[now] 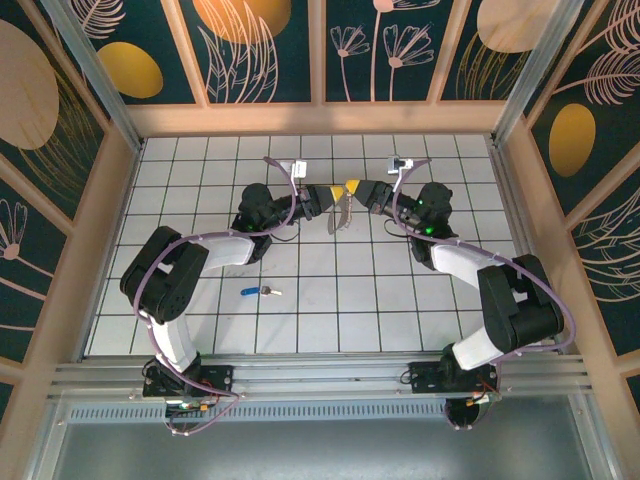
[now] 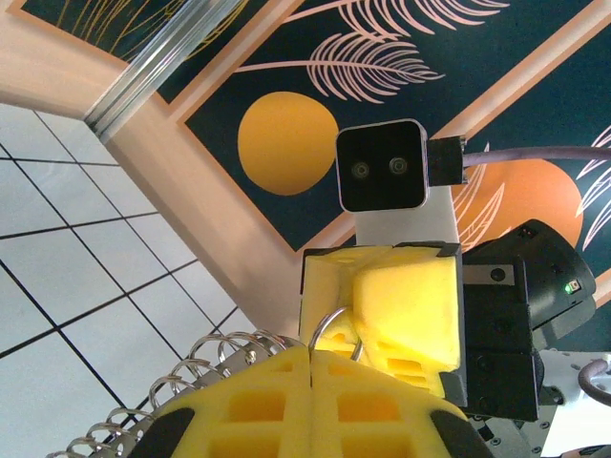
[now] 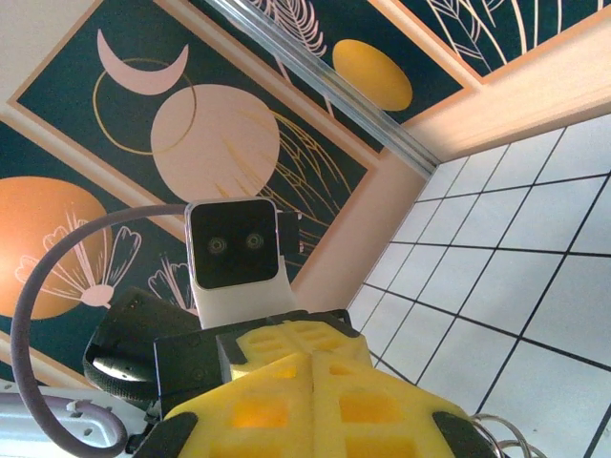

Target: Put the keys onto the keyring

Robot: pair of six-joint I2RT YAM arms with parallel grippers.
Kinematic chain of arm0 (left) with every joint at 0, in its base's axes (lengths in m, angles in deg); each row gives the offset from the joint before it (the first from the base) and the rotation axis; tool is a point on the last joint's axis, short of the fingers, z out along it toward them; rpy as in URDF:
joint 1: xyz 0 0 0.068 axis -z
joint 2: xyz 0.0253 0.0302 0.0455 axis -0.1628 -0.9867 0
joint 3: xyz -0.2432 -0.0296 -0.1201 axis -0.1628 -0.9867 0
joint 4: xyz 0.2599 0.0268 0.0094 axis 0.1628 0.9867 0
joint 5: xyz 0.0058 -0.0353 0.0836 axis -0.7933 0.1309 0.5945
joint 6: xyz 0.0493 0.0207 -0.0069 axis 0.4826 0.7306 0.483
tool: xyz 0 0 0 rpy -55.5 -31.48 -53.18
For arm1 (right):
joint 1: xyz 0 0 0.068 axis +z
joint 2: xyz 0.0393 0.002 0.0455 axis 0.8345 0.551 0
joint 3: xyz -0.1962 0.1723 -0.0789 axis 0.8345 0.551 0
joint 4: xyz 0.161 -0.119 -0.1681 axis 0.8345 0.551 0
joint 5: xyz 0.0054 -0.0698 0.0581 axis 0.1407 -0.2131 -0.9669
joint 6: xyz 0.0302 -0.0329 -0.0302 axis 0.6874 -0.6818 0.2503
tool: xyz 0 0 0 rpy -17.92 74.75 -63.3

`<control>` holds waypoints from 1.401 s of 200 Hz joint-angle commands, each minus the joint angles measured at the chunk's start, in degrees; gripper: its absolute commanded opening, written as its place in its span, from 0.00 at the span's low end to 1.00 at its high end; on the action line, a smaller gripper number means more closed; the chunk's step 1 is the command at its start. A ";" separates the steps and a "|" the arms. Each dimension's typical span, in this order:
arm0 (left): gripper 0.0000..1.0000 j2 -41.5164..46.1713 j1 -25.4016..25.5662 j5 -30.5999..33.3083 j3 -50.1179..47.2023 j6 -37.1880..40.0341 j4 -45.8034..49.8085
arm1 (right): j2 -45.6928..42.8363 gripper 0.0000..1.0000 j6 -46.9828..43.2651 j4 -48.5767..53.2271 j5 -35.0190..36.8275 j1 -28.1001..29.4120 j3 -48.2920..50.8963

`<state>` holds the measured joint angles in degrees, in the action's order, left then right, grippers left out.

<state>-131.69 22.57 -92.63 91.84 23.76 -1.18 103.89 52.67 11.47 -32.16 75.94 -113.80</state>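
Yellow left jaws pinch silver, thin-ringed keyring (image 1: 340,214).

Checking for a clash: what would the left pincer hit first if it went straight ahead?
Probably the right pincer, facing it close ahead, with the keyring between their tips; depth is unclear.
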 commanded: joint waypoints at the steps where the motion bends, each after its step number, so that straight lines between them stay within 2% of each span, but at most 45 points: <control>1: 0.00 -0.65 0.40 0.37 2.03 0.61 -2.92 | -1.13 0.00 -1.80 -0.91 -1.82 -0.16 0.65; 90: 0.00 -0.24 0.45 -1.05 2.20 -0.31 -4.84 | 0.23 0.00 -1.23 -2.39 -1.57 -0.63 1.22; 110: 0.12 -0.68 0.57 -1.89 2.22 -1.07 -5.89 | 0.81 0.00 -0.52 -3.44 -1.76 -0.61 1.22; 145: 0.17 -1.17 0.91 -3.15 2.21 -1.37 -6.79 | 1.35 0.00 0.32 -4.41 -1.89 -0.64 1.22; 196: 0.12 -1.88 1.43 -4.32 4.34 -1.51 -7.13 | 1.52 0.00 0.28 -4.30 -1.81 -0.63 1.13; 231: 0.00 -1.71 1.45 -4.07 4.19 -1.45 -6.98 | 1.36 0.00 -0.05 -3.74 -1.73 -0.66 1.14; 254: 0.00 -0.98 1.45 -3.37 3.74 -0.34 -5.65 | 0.70 0.00 -0.08 -2.42 -2.04 -1.89 0.79; 269: 0.00 0.27 1.45 -2.88 3.61 2.35 -2.31 | -1.29 0.24 0.51 -1.58 -1.59 -4.18 1.50; 280: 0.00 1.49 1.45 -2.65 3.44 5.17 0.46 | -3.53 0.34 0.73 -0.80 -1.49 -6.13 2.37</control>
<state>-133.18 23.29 -94.66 94.16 23.30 -2.93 104.43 52.59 9.66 -33.71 73.73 -113.14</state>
